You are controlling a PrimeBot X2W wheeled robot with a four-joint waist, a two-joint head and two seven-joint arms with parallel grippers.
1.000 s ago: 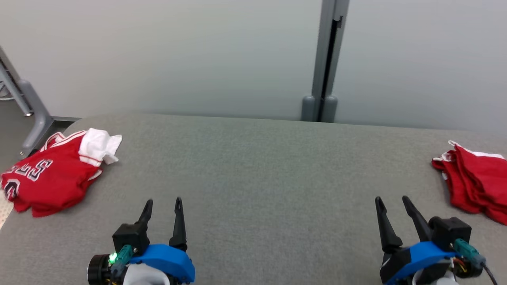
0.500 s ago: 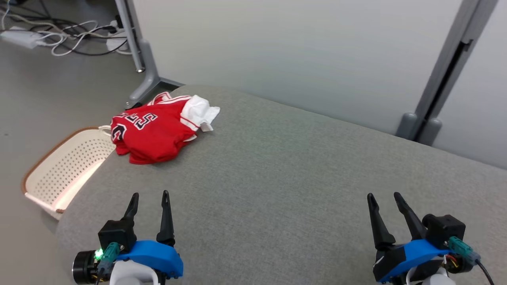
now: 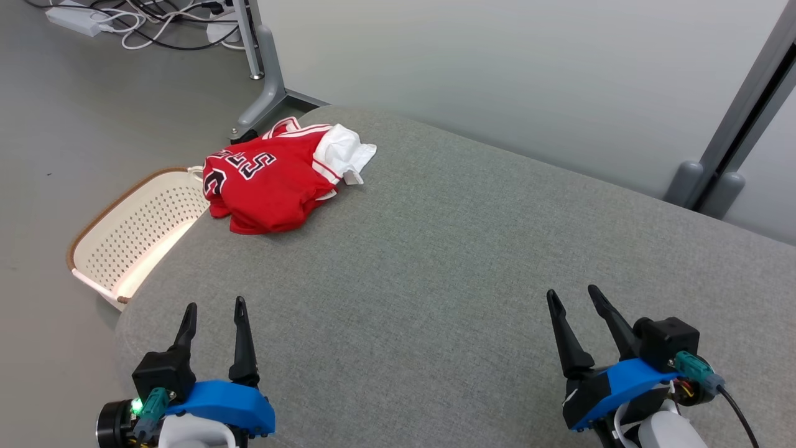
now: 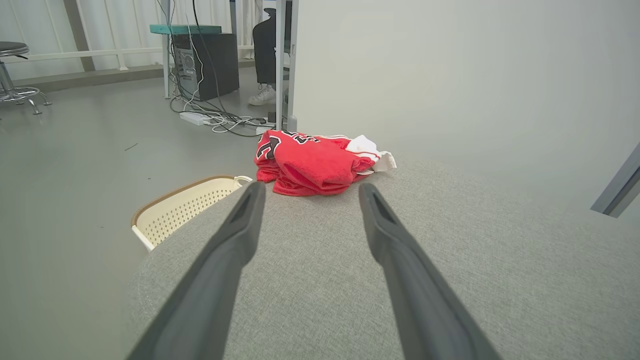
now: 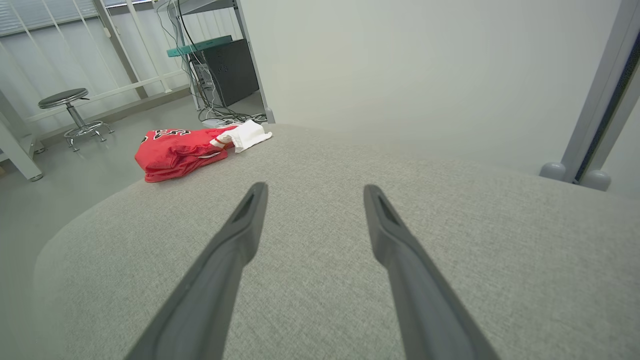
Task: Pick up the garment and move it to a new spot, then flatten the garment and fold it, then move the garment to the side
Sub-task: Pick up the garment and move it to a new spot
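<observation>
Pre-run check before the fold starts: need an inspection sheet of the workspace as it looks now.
Surface: grey fabric table, flat.
Job's things: red jersey crumpled at the far left corner, white part bunched on its wall side.
Clutter: perforated basket on the floor by the table's left edge, near the jersey.
End effectors: left end effector and right end effector both open, holding nothing, at the table's near side.
Cables: tangle on the floor past the table, with a power strip.
Surroundings: pale partition, grey post, stool, computer tower, a person's shoe.
</observation>
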